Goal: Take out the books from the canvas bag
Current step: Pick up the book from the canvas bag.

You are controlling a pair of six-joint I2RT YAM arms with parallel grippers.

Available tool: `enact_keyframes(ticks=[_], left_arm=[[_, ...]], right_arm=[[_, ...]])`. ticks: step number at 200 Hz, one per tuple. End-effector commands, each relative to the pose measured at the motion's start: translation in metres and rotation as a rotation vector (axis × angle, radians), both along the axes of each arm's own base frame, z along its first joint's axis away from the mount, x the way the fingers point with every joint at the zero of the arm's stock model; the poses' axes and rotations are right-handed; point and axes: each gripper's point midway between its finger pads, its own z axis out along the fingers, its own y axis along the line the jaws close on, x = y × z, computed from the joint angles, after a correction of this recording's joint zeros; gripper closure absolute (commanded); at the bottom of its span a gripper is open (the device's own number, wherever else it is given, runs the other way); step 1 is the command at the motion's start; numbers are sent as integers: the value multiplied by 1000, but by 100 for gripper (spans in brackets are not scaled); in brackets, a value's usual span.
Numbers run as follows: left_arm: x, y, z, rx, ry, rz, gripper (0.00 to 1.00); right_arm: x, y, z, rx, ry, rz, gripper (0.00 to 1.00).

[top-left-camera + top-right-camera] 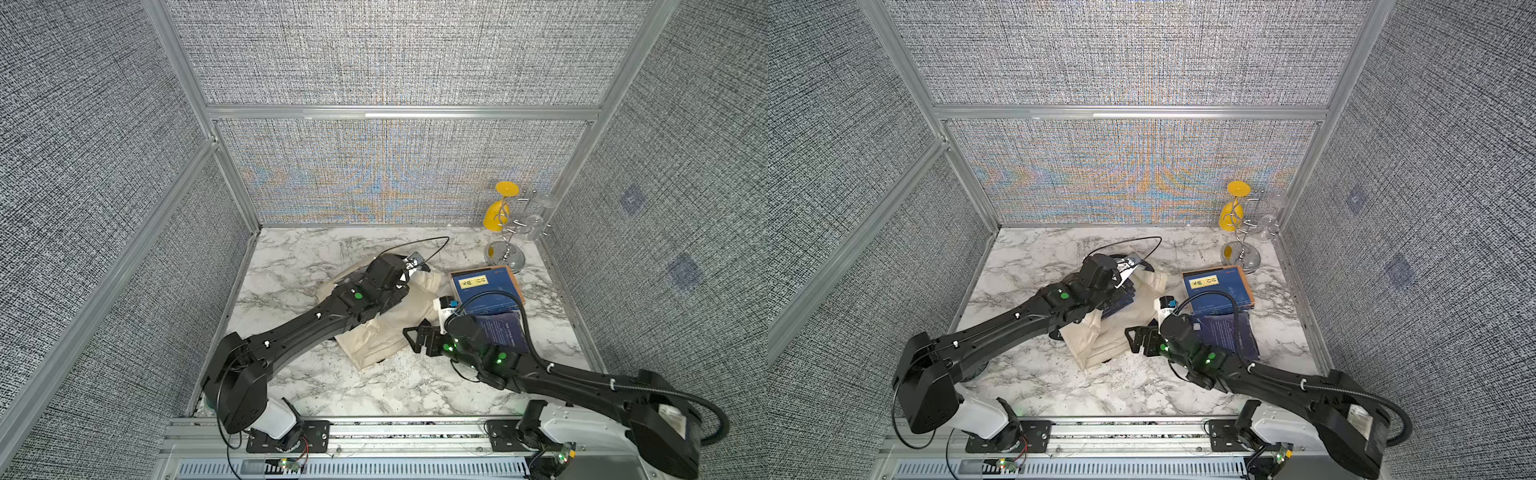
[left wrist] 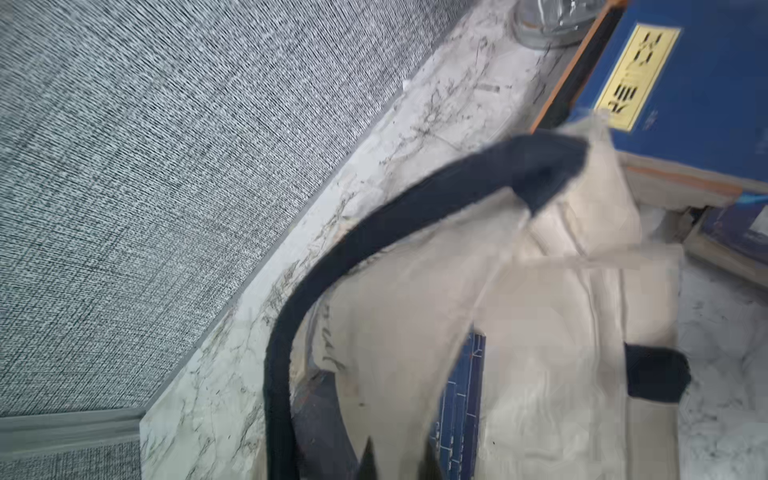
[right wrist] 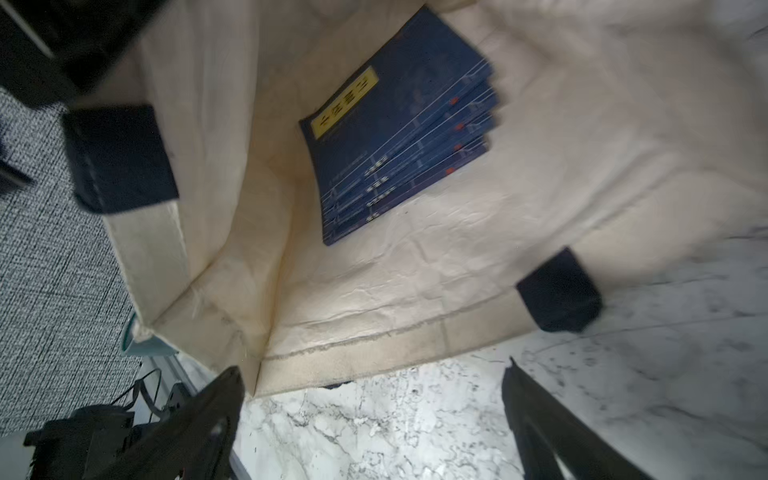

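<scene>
The left gripper (image 2: 398, 459) has its jaws pressed together on the upper cloth of the canvas bag (image 1: 399, 328) and holds the bag's mouth lifted. Deep inside the bag lies a stack of books (image 3: 399, 133). The right gripper (image 3: 374, 370) moves just before the mouth, jaws wide apart and empty. Beside the bag, the removed books (image 1: 486, 289) lie on the table. I judge that the next move is a low, straight reach inside. The arms hide the stack in the top left view and part of it in the top right view, and blur makes its count unsure.
</scene>
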Motion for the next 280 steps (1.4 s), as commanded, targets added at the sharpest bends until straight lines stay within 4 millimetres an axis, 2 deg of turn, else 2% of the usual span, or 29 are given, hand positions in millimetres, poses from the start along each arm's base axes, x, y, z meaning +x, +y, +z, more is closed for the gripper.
enact_keyframes(ticks=[1,21,38,86,161,215,255,280], left_arm=[[11,-15,32,-115,-81,5,100],[13,-11,31,-131,-102,30,100],[9,-9,34,-174,-106,44,100],[-5,-4,47,-257,-162,43,100],[-15,2,67,-321,-261,39,100],[-24,8,83,-362,-317,25,100],[-30,10,90,-391,-331,11,100],[-32,13,94,-392,-345,13,100]], right_arm=[[18,15,6,67,-20,-117,2],[25,35,-13,88,39,-162,3],[30,43,-24,96,70,-222,3],[53,63,-25,107,39,-346,7],[88,83,-27,158,61,-385,25],[107,83,-32,166,72,-407,32],[113,83,-30,174,65,-422,34],[108,77,-40,153,117,-439,34]])
